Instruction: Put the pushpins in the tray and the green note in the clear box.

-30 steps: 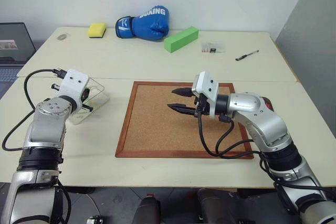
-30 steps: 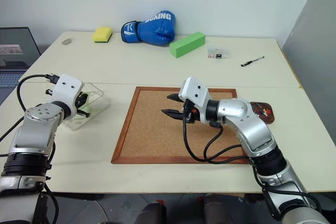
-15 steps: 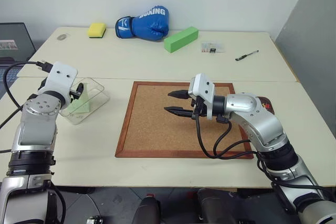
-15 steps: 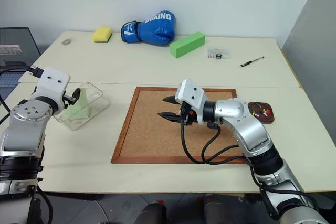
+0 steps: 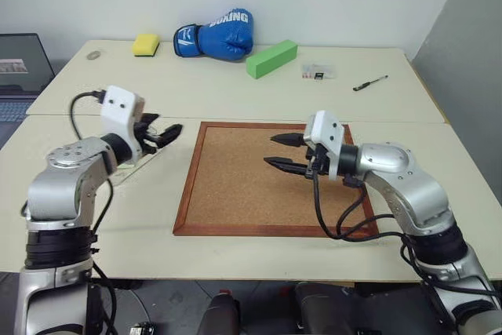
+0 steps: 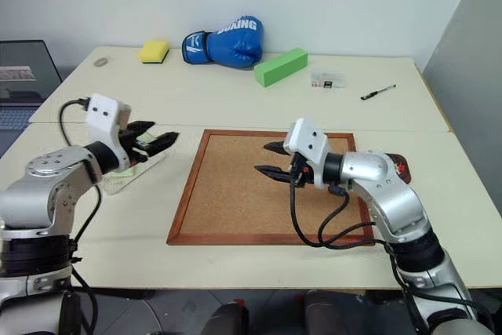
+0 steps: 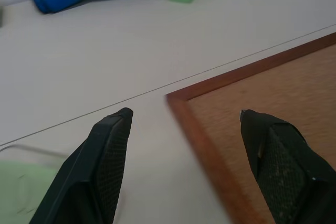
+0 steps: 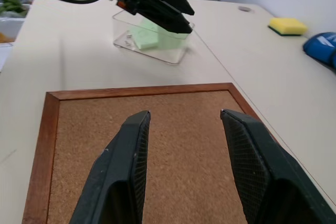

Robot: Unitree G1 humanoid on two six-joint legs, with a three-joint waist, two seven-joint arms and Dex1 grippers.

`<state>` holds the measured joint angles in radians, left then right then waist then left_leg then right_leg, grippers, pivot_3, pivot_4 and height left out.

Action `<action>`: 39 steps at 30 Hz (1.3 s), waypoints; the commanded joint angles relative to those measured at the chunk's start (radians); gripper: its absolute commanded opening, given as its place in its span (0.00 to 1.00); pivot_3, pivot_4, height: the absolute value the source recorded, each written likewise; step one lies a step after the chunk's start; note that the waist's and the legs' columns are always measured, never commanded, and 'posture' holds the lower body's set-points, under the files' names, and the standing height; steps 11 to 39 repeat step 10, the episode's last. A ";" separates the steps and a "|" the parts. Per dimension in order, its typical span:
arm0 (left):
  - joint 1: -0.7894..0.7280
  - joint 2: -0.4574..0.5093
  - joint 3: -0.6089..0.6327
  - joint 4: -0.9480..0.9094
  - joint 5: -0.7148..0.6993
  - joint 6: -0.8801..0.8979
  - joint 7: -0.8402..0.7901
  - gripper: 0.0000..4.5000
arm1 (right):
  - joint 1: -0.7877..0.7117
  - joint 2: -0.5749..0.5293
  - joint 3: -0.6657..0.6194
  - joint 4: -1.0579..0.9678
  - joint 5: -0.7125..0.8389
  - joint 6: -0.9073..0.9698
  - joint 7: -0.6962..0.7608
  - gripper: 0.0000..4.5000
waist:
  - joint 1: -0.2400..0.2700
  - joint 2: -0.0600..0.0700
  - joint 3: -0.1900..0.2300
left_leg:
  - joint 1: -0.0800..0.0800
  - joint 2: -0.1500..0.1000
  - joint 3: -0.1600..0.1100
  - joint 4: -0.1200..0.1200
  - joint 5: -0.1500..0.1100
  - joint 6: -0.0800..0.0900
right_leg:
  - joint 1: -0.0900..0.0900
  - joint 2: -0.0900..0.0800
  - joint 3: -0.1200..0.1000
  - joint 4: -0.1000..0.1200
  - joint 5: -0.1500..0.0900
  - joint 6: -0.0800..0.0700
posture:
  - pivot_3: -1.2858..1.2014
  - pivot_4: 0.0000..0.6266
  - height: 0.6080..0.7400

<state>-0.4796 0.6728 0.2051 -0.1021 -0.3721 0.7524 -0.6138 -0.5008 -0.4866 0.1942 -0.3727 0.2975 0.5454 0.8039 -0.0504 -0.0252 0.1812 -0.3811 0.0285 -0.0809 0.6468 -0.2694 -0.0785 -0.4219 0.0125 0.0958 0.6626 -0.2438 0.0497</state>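
The clear box (image 8: 152, 43) stands on the table left of the corkboard, with the pale green note (image 8: 148, 34) lying inside it. My left gripper (image 5: 162, 134) hovers open and empty just above the box's right side, fingers pointing toward the corkboard. A corner of the green note (image 7: 14, 192) shows beside its left finger (image 7: 107, 150). My right gripper (image 5: 283, 151) hangs open and empty over the middle of the corkboard. The dark wooden tray (image 6: 397, 163) peeks out behind my right forearm, mostly hidden. I cannot make out the pushpins.
The wood-framed corkboard (image 5: 235, 186) fills the table's centre. Along the far side lie a yellow sponge (image 5: 144, 45), a blue boxing glove (image 5: 213, 34), a bright green block (image 5: 271, 58), a tiny clear case (image 5: 317, 72) and a pen (image 5: 369, 82). A laptop (image 5: 20, 68) sits far left.
My left gripper opened, came out of the clear box and swung right toward the corkboard, leaving the green note in the box. My right gripper drifted slightly right.
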 commanded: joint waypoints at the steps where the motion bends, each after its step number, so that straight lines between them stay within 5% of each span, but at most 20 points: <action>1: 0.012 -0.036 -0.028 -0.037 -0.020 -0.067 -0.036 0.77 | 0.105 -0.014 -0.072 -0.093 -0.003 0.020 -0.079 0.50 | -0.001 0.000 0.000 | 0.000 0.000 0.000 0.000 0.000 0.000 | 0.000 0.000 0.000 0.000 0.000 0.000 | 0.52 0.24 1.00; 9: 0.050 -0.079 -0.133 -0.082 -0.098 -0.041 -0.162 0.77 | 0.368 0.000 -0.211 -0.147 -0.063 -0.069 -0.248 0.50 | -0.006 0.000 0.000 | 0.001 0.000 0.001 0.000 0.000 0.000 | 0.000 0.001 0.001 0.001 0.000 0.000 | 0.52 0.24 1.00; 39: 0.042 -0.078 -0.134 -0.074 -0.095 -0.054 -0.168 0.77 | 0.371 -0.005 -0.222 -0.152 -0.057 -0.069 -0.247 0.50 | -0.006 0.000 0.000 | 0.001 0.000 0.001 0.001 0.000 0.000 | 0.000 0.001 0.001 0.001 0.000 0.000 | 0.52 0.24 1.00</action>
